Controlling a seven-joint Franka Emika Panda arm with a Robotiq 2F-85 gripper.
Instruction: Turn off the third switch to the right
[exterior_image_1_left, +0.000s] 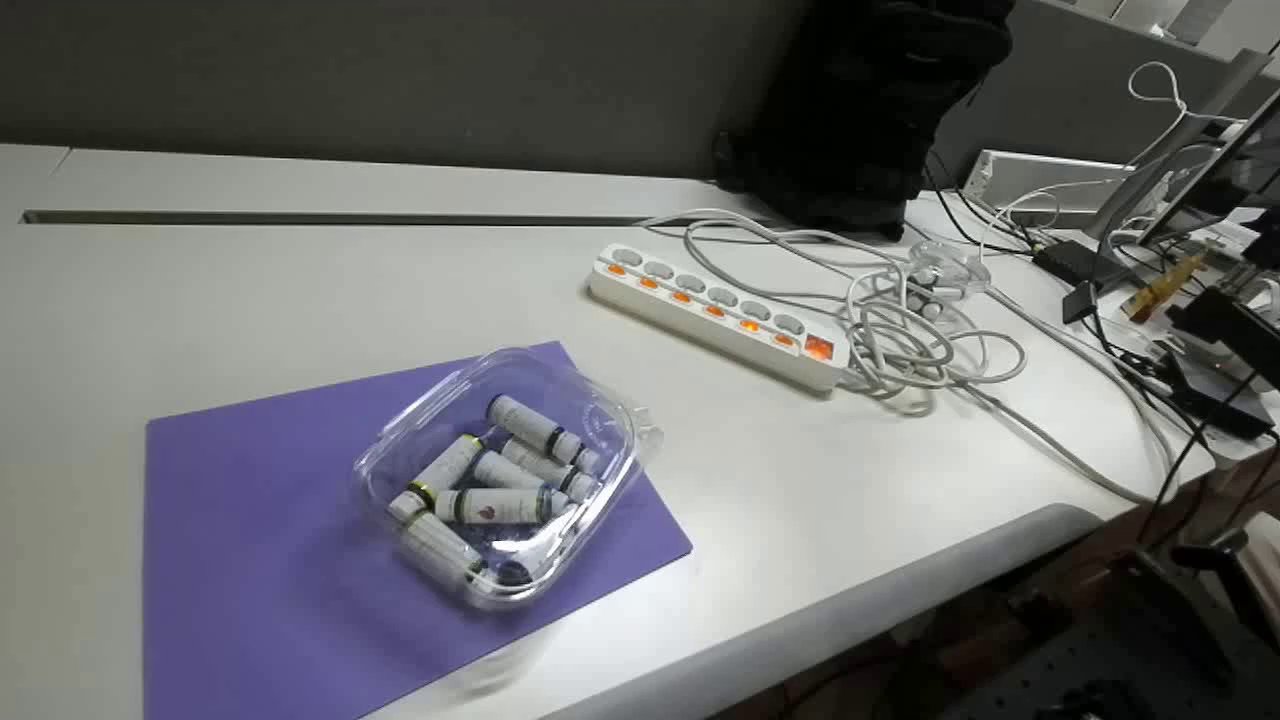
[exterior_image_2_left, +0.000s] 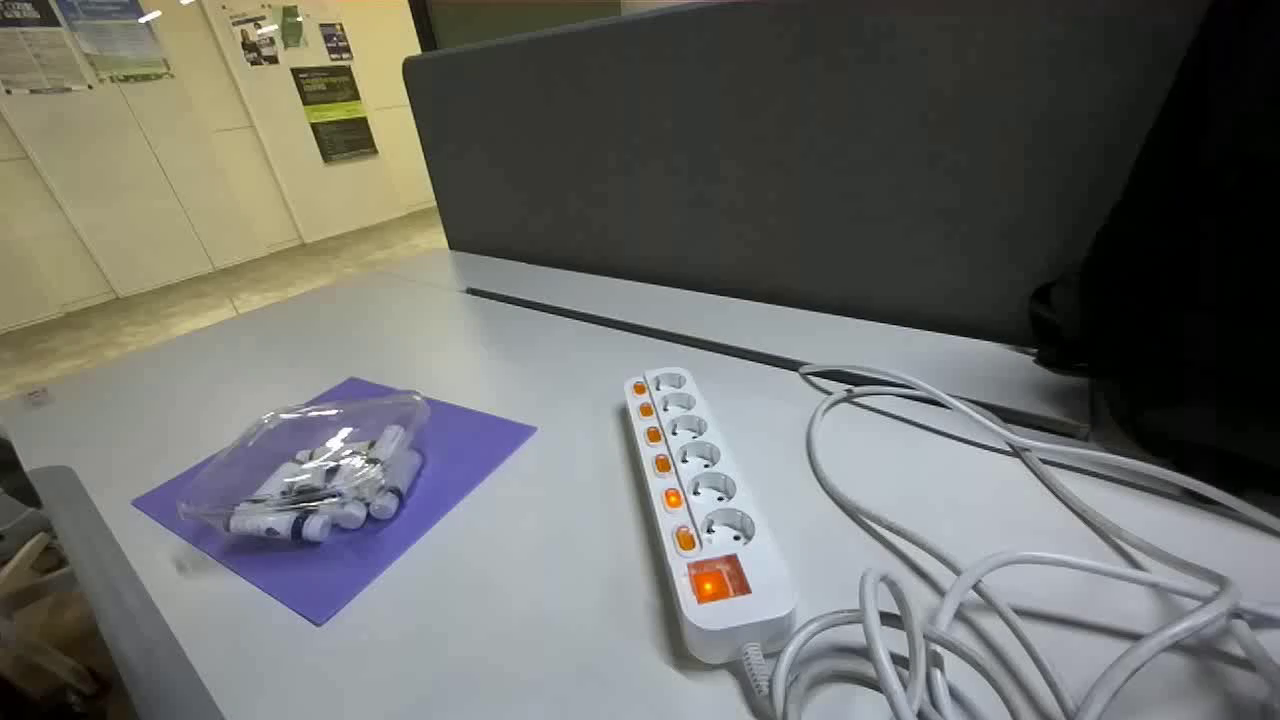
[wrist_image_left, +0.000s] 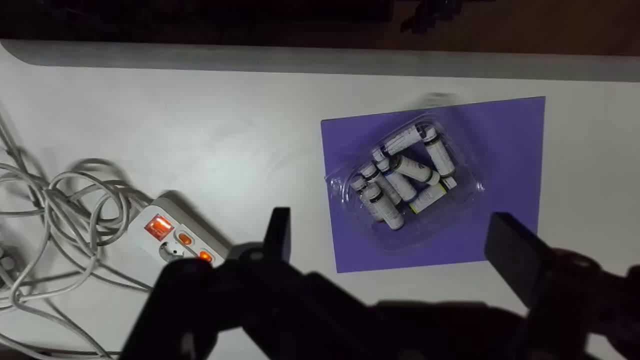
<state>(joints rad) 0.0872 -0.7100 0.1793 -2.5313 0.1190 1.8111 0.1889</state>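
A white power strip (exterior_image_1_left: 700, 322) lies on the table; it also shows in an exterior view (exterior_image_2_left: 765, 600). A row of small orange switches runs beside its sockets, with a larger lit main switch (exterior_image_1_left: 819, 348) at the cable end. The small switch second from that end (exterior_image_2_left: 673, 498) glows brightest. The third small switch from the cable end (exterior_image_1_left: 715, 311) looks duller. In the wrist view my gripper (wrist_image_left: 392, 230) is open and empty, above the table. The strip (wrist_image_left: 140, 235) is at its lower left there, partly hidden by the left finger. The gripper is outside both exterior views.
A clear plastic box (exterior_image_1_left: 500, 370) with several small bottles sits on a purple sheet (exterior_image_1_left: 260, 500). Coiled grey cables (exterior_image_1_left: 900, 340) lie at the strip's cable end. A black backpack (exterior_image_1_left: 860, 110) stands against the dark partition (exterior_image_1_left: 350, 80). The table's front edge (wrist_image_left: 250, 59) shows in the wrist view.
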